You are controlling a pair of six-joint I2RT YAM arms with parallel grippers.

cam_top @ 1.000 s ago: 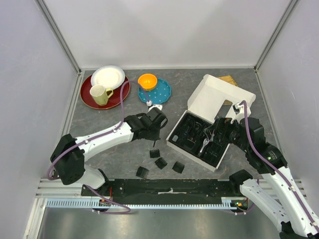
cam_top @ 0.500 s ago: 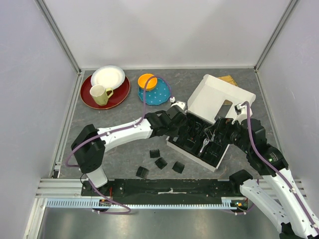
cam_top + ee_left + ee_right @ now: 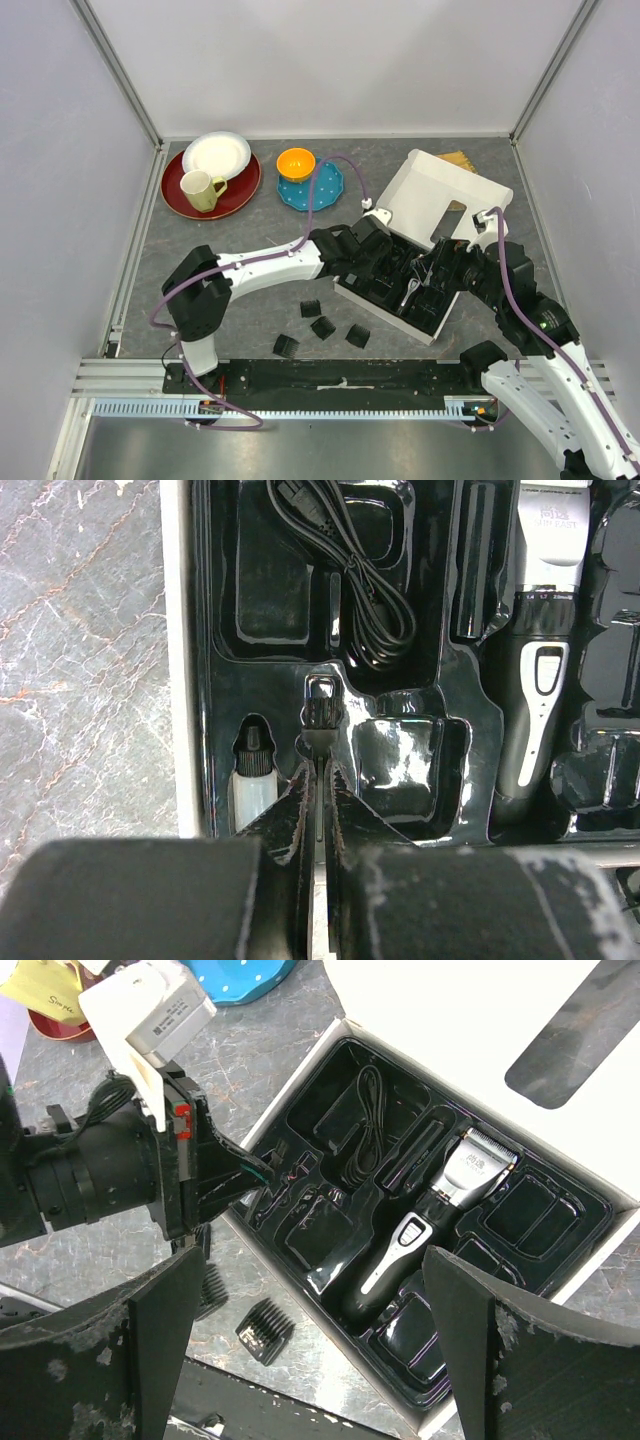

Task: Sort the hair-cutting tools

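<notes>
The black-and-silver clipper [image 3: 412,288] [image 3: 540,680] [image 3: 430,1215] lies in the black moulded tray [image 3: 205,630] of the white box [image 3: 430,190]. The coiled cord [image 3: 352,575] [image 3: 365,1125] lies in a back pocket of the tray. Several black comb attachments [image 3: 323,327] [image 3: 265,1330] lie on the table in front of the box. My left gripper [image 3: 385,265] [image 3: 320,755] reaches over the tray's left side, shut on a thin black brush [image 3: 322,708]. My right gripper [image 3: 450,265] [image 3: 312,1260] hovers wide open above the clipper, holding nothing.
A small white bottle [image 3: 250,790] sits in the tray. At the back left stand a red plate [image 3: 185,200] with a mug [image 3: 200,190] and a white plate [image 3: 217,155], plus an orange bowl [image 3: 296,162] on a teal plate [image 3: 320,192].
My left arm has swung right, from above the loose comb attachments to the tray, staying shut. The right arm has barely moved.
</notes>
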